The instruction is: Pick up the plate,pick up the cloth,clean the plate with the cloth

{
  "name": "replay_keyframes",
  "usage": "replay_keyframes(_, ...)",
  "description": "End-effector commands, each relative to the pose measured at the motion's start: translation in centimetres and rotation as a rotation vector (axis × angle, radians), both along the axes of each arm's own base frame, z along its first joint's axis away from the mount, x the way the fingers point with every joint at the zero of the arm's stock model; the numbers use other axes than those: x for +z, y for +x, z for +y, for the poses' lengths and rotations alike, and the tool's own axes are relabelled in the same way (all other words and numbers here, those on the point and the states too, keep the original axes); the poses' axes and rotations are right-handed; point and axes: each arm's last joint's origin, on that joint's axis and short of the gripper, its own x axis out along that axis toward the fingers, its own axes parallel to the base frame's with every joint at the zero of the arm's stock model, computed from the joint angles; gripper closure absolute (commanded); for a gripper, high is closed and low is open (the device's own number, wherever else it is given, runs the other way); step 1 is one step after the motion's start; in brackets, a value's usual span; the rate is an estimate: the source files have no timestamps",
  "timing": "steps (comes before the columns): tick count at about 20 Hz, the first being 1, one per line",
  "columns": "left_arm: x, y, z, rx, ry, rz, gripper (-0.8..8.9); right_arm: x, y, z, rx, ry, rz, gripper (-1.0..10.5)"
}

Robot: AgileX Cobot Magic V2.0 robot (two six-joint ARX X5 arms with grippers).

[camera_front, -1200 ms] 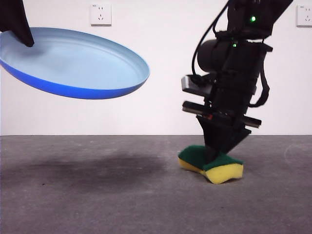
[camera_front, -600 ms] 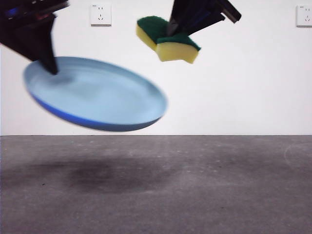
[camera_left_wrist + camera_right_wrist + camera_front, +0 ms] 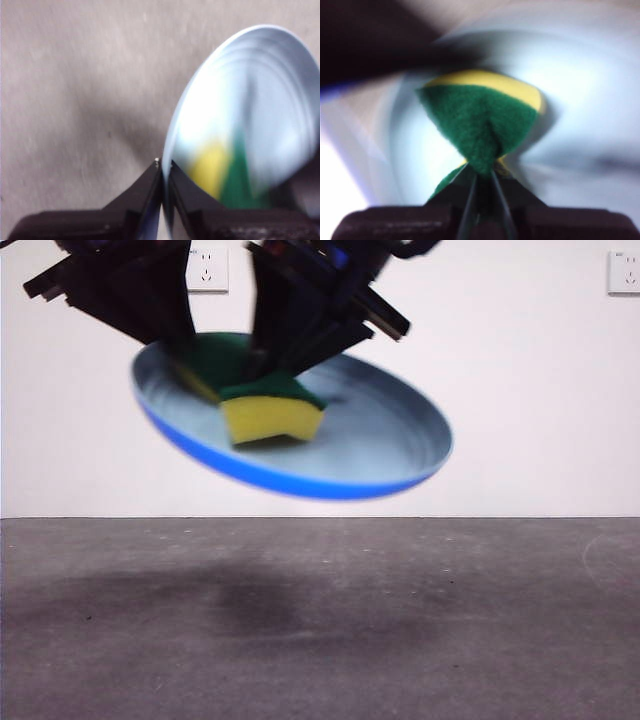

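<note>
The sponge (image 3: 262, 400) sits inside the plate (image 3: 380, 430), yellow face pressed toward the tilted blue dish, both held well above the worktop (image 3: 320, 620). The right pincer (image 3: 482, 175) comes down from above, closed tight on the sponge's pinched waist. The left pincer (image 3: 164, 172) is clamped on the plate's rim at the raised side. Wiping, I reckon, calls for sliding the sponge down the slope toward the low edge.

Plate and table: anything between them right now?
Nothing. In the front view the plate hangs in the air, held with the sponge in it; below is only bare table with its shadow.
</note>
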Motion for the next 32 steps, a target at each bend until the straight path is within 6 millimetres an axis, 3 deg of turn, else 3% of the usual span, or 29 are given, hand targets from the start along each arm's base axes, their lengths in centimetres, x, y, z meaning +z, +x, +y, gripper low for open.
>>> replay_keyframes(1,0.4,0.1,0.2,0.020,-0.033,-0.010,8.21,-1.6,-1.2,0.0,-0.013,-0.170,0.021,9.6)
replay_keyframes(4,0.2,0.1,0.5,0.029,-0.021,0.008,8.21,-2.1,-1.5,-1.2,-0.078,-0.371,-0.029,9.6)
replay_keyframes(7,0.1,-0.1,0.6,0.021,-0.013,0.031,8.21,-1.4,-0.2,-2.5,-0.246,-0.484,-0.212,9.6)
replay_keyframes(10,0.0,-0.2,0.5,-0.012,-0.035,0.051,8.21,-0.8,1.1,-2.5,-0.308,-0.398,-0.264,9.6)
replay_keyframes(14,0.1,-0.2,0.4,-0.019,-0.041,0.050,8.21,-0.3,2.5,-2.2,-0.258,-0.186,-0.208,9.6)
replay_keyframes(21,0.7,0.3,0.2,-0.014,-0.089,-0.021,8.22,0.0,1.6,-1.0,-0.044,0.040,-0.007,9.6)
replay_keyframes(26,0.9,0.9,0.7,0.012,-0.109,-0.046,8.22,-1.1,0.2,-1.9,-0.028,-0.154,0.074,9.6)
replay_keyframes(29,0.9,1.2,1.2,-0.028,-0.157,-0.009,8.22,-1.5,0.5,-3.3,-0.189,-0.414,-0.076,9.6)
replay_keyframes(32,0.9,1.1,1.2,-0.068,-0.189,0.012,8.21,-1.1,2.0,-3.9,-0.324,-0.448,-0.221,9.6)
